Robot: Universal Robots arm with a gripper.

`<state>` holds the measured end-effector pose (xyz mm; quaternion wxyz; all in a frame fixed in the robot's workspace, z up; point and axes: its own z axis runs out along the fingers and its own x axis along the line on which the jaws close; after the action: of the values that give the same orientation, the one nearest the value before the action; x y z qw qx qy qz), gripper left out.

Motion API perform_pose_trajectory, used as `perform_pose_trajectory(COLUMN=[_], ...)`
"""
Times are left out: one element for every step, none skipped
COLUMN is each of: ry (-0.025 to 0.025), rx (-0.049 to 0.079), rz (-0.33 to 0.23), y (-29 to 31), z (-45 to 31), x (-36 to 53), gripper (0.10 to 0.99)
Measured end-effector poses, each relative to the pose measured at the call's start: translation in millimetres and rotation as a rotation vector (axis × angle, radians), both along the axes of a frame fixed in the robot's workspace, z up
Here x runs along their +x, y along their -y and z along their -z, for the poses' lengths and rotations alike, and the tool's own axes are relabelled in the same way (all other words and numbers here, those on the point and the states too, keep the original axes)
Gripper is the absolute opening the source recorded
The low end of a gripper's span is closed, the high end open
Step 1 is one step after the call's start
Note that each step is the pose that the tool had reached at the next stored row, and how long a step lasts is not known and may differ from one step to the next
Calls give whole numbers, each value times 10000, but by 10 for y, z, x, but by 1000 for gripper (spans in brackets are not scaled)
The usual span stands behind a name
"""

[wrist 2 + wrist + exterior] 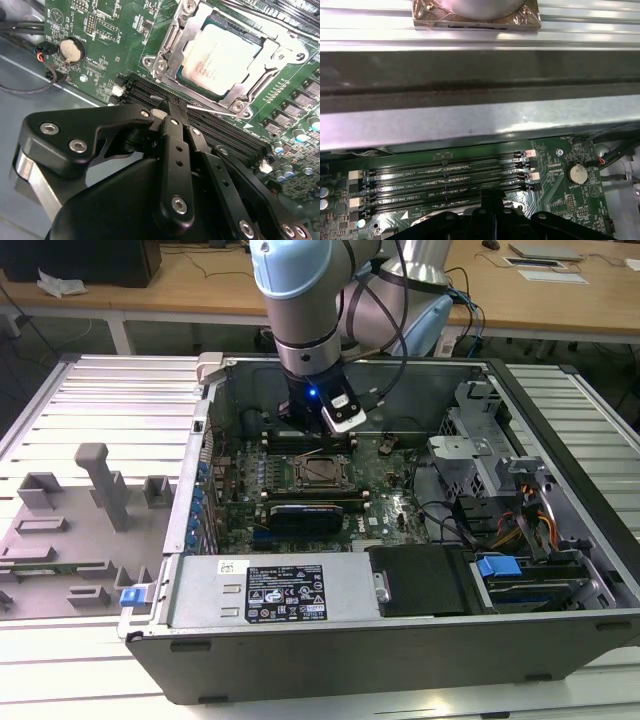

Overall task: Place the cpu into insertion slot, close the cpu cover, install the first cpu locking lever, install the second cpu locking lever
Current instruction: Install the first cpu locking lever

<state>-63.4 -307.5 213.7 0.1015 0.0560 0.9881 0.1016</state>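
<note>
The cpu [220, 57], a flat chip with a silvery-beige top, lies in the insertion slot [322, 472] on the green board. The cpu cover [172, 45], a silver frame with a square cut-out, lies flat over the chip's edges. My gripper [172, 106] is shut, its black fingertips together over the memory slots just beside the socket. A thin silver locking lever [212, 110] runs along the near side of the socket, starting right at the fingertips; whether they touch it I cannot tell. In the exterior view the arm's wrist [310, 390] hangs just behind the socket.
Several memory slots [445, 175] lie under the gripper. The grey case wall [470, 120] rises close behind them. A coin battery [70, 50] and cables sit beside them. A long black card [310, 512] lies in front of the socket, a power supply [270, 590] nearer still.
</note>
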Motion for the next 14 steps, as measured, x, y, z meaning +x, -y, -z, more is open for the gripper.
perform_pose_trajectory(ry=[0, -1, -1, -1, -1, 1, -1, 0, 0, 0, 0, 1, 0, -2], rx=[-2, -3, -3, -4, -4, -4, -5, -4, -4, -5, -9, -14, -19, -24], rz=[73, 146, 177, 210, 242, 266, 307, 340, 375, 404, 505, 593, 689, 836], y=[-6, -14, -20, -29, -41, -54, -71, -78, -84, -86, -92, -95, -97, -103], z=[3, 5, 7, 8, 10, 12, 15, 17, 19, 21, 27, 31, 35, 37], x=[0, 0, 0, 0, 0, 0, 0, 0, 0, 0, 0, 0, 0, -1], gripper=[106, 106, 106, 106, 106, 106, 106, 106, 106, 106, 106, 106, 106, 106])
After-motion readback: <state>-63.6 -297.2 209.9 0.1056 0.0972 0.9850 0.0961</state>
